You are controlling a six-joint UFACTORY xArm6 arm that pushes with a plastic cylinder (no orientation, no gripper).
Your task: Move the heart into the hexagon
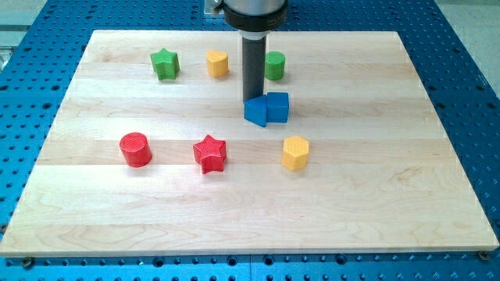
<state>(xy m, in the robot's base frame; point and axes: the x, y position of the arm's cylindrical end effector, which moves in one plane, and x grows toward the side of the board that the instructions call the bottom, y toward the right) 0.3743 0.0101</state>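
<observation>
Eight small coloured blocks sit on the wooden board (pixel 437 195), the largest thing in view, which lies on a blue perforated table (pixel 476 78). I have no jaws to open or close; my arm ends in a straight dark rod (pixel 254 66) that comes down from the view's top, and it grips nothing. My tip (pixel 254 99) is down near the table behind the blue pair, hidden by the blue block (pixel 255 112) in front of it, whose shape I cannot make out for certain. Pressed against that one, just to the view's right of my tip, is the blue cube (pixel 278 107). Below my tip and to the view's right, apart from the blue pair, stands the yellow hexagon (pixel 295 152). Below and to the view's left is the red star (pixel 210 153), and farther left at the same level, the red cylinder (pixel 135 149), well apart from me. Above my tip, just beside the rod on the view's right, is the green cylinder (pixel 274 65), partly hidden behind the rod. On the rod's other side, near it, sits a yellow block (pixel 217 63), possibly the heart, though I cannot tell its shape. The green star (pixel 165 63) lies farthest to the view's left in that top row.
</observation>
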